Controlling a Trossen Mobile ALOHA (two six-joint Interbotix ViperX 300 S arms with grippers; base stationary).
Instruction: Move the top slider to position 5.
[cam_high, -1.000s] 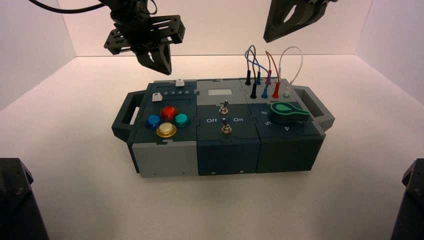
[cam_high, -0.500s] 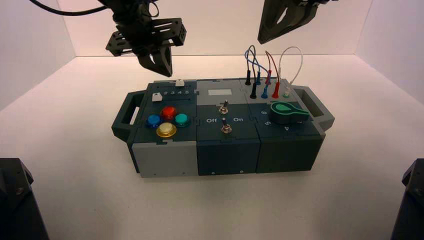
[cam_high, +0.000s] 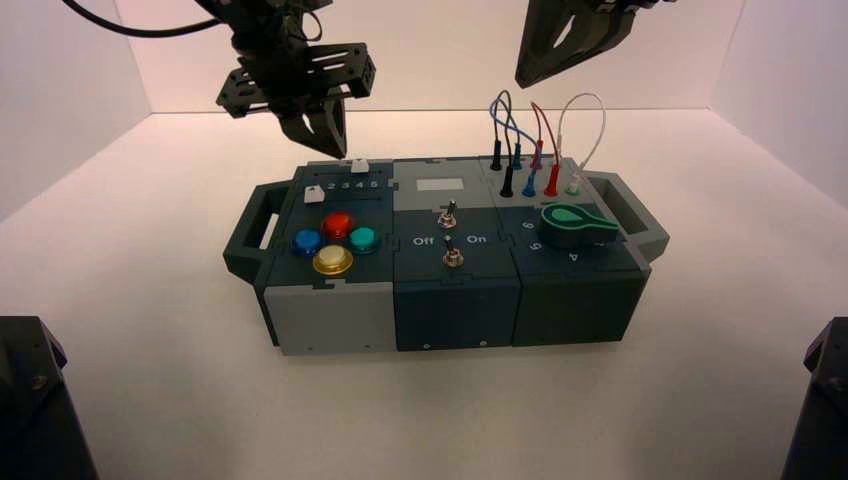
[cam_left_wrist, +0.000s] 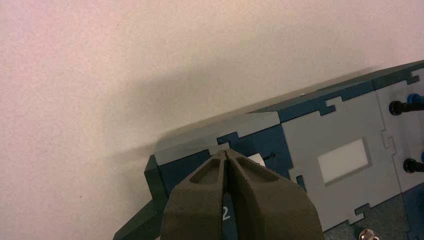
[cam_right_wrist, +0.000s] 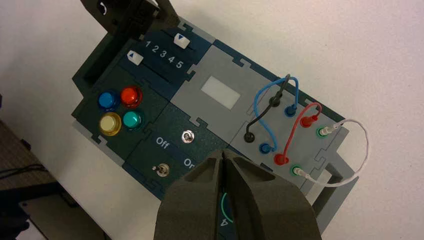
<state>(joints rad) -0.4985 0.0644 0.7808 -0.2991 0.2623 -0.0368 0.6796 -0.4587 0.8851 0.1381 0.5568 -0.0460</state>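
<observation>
High view: my left gripper (cam_high: 335, 150) hovers just beside the top slider (cam_high: 360, 166) at the box's far left, fingertips closed together, holding nothing. That white knob sits between 3 and 4, short of the printed 5 (cam_right_wrist: 179, 65). My right gripper (cam_high: 522, 80) waits above the wires (cam_high: 508, 120).

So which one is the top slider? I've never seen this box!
Find the box, then its left part, above the four round buttons. The top slider is a small white knob on the far side of the numbers; its twin sits on the buttons' side.
</observation>
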